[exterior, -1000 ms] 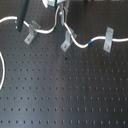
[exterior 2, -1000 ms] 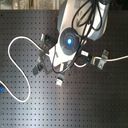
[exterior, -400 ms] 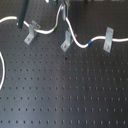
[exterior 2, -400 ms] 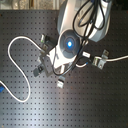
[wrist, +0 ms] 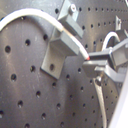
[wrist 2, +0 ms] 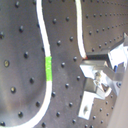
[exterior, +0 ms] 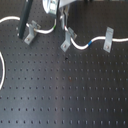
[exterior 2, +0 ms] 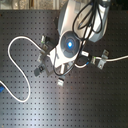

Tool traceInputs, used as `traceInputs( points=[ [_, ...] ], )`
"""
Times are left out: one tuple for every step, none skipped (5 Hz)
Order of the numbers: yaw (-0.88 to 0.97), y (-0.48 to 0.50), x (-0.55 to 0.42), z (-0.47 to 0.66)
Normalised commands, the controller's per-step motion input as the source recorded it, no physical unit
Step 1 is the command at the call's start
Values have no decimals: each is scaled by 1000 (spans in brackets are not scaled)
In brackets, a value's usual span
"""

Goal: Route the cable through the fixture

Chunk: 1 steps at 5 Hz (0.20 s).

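The white cable (exterior: 46,31) runs from the first exterior view's left through the wide bracket (exterior: 31,31) and rises to my gripper (exterior: 61,21). It then passes the short slanted fixture (exterior: 67,40) and reaches the tall bracket (exterior: 107,39). Its green-and-blue band (exterior: 90,44) lies between fixture and tall bracket, and shows green in the second wrist view (wrist 2: 48,67). My gripper (wrist: 95,64) looks shut on the cable just behind the fixture. In the first wrist view a bracket (wrist: 62,42) has the cable (wrist: 30,14) running to it. In the second exterior view my arm hides the gripper.
A slack loop of cable (exterior 2: 15,47) lies on the black perforated board (exterior: 65,95) at the second exterior view's left. A dark pole (exterior: 25,20) that moves with my hand hangs by the wide bracket. A small black part (exterior 2: 39,70) and a blue object (exterior 2: 2,91) sit on the board.
The gripper has shifted only slightly near the fixture, the cable still in it. The brackets and the slack loop have not moved.
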Motion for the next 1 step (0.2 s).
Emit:
traceInputs(
  points=[
    [0,264,-131,245]
  ],
)
